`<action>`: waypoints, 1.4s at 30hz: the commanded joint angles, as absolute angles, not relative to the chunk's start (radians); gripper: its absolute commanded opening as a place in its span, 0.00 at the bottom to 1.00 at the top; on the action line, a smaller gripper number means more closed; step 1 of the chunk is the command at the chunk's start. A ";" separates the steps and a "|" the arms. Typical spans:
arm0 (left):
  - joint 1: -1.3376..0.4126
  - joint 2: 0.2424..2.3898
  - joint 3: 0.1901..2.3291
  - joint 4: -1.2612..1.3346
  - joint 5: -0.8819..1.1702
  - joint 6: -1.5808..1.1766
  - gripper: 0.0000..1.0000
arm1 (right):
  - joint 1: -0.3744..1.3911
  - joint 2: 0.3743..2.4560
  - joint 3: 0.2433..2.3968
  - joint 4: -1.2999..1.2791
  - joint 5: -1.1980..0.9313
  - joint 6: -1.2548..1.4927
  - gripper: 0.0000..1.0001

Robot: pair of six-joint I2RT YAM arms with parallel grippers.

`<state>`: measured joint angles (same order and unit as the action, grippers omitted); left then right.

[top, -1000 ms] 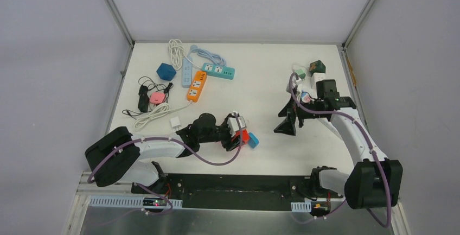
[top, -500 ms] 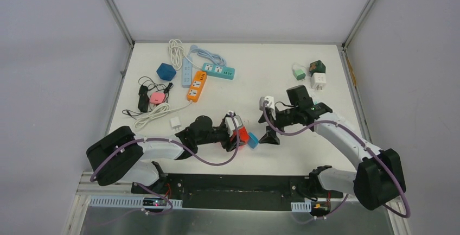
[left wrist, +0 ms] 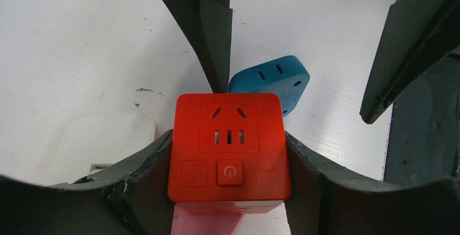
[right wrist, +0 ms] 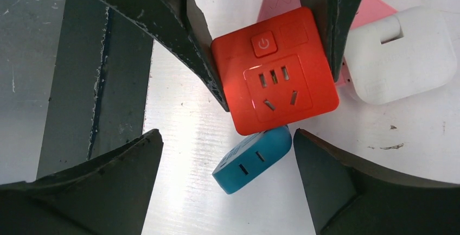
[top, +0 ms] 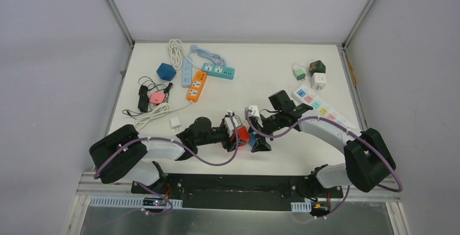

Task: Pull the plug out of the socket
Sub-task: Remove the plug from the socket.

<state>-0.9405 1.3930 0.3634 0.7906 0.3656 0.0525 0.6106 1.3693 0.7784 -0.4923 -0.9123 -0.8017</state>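
**A:** Where is the thing we have to pull?

**B:** The blue plug (right wrist: 252, 159) sits against one side of the red socket cube (right wrist: 274, 86), the side facing away from the left arm. It is tucked low, so the cube's edge covers part of it.

**A:** Is the cube steady?

**B:** The left gripper (left wrist: 229, 159) is clenched on it, with one finger pressed to each of two opposite sides. A white charger (right wrist: 401, 64) lies just beside the cube on the table (left wrist: 81, 39), apart from the plug.

**A:** And the other arm?

**B:** The right gripper (right wrist: 226, 136) stands spread wide, a finger on either side of the plug and touching neither it nor the cube. It grasps nothing.

**A:** How do you expect the plug to behave?

**B:** It looks like light, hard, smooth plastic with rounded corners, so I'd judge it slippery under a shallow pinch. The pins are hidden, but the socket probably grips them firmly, and most of the resistance should come from there.

**A:** So where should it be held?

**B:** Across the two long flat sides, as close to the cube as the fingers can get without nipping the cube itself. Squeeze firmly, then draw straight away from the cube. Levering sideways could bend the pins or twist the cube in the left fingers.
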 commanded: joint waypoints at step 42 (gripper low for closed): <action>-0.934 1.345 0.277 0.900 0.504 0.130 0.00 | 0.653 1.381 0.819 -0.481 -0.650 -0.767 0.22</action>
